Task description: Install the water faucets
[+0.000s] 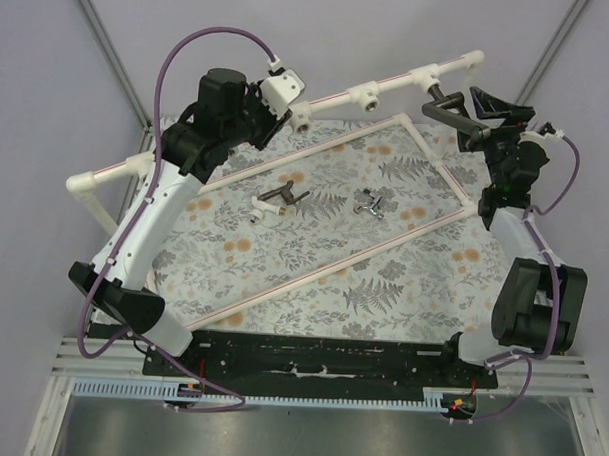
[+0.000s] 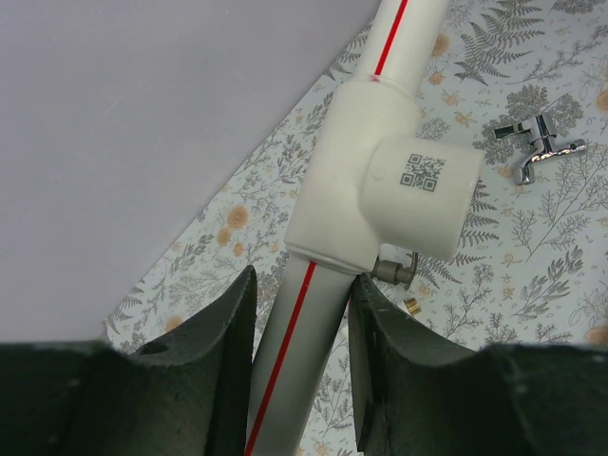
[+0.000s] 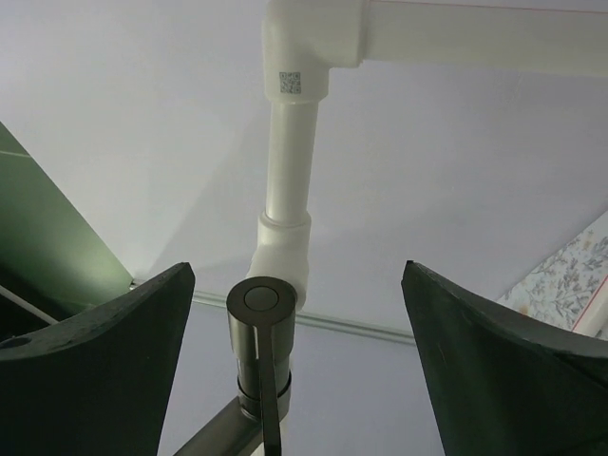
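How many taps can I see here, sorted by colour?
Dark taps: 2 (long-spout tap, short tap)
Silver taps: 1 (cross-handled tap)
Total: 3

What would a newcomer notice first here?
A long white pipe frame spans the back of the flowery table, the left gripper straddling it. Near its right end a dark faucet sits between the right gripper's open fingers; a shorter dark faucet and a silver faucet lie loose mid-table.

1 overhead, 2 wrist close-ups — shared pipe (image 1: 395, 83)
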